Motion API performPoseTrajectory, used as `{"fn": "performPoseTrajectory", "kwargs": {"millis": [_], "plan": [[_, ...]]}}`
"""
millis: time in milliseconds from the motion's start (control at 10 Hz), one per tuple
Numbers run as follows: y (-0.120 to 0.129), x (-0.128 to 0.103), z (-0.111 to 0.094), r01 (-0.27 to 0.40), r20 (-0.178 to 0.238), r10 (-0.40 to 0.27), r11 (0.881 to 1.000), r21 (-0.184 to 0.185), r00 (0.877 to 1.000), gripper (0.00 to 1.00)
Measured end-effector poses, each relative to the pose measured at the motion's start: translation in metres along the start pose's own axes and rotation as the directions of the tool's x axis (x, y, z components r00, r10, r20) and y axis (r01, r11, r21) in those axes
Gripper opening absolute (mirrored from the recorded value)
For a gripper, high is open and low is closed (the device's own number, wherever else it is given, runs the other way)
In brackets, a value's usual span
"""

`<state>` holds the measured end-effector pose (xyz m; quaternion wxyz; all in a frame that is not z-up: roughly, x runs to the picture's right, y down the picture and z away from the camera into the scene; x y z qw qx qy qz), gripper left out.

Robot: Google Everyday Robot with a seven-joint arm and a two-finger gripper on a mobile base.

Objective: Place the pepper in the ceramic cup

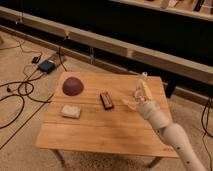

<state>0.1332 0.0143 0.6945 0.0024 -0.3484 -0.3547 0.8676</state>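
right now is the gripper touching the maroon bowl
No, the gripper hangs over the right end of the table, well apart from the maroon bowl, with a small dark red box lying between them.

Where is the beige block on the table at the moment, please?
In the camera view, the beige block lies on the left part of the wooden table, just below the maroon dome; the gripper hovers over the right side.

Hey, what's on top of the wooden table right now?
A maroon dome-shaped object, a beige sponge and a small dark red box lie on the table. The hand hovers over its right side, hiding the surface beneath.
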Motion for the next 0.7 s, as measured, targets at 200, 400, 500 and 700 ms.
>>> {"fn": "performPoseTrajectory", "kwargs": {"millis": [200, 400, 500, 700], "plan": [[-0.001, -0.005, -0.004, 0.211, 0.026, -0.219, 0.962, 0.171, 0.975, 0.80], [0.007, -0.012, -0.010, 0.339, 0.029, -0.359, 0.903, 0.263, 0.933, 0.80], [0.010, -0.015, -0.014, 0.369, 0.030, -0.393, 0.884, 0.287, 0.919, 0.80], [0.012, -0.017, -0.016, 0.383, 0.033, -0.411, 0.874, 0.298, 0.911, 0.80]]}}
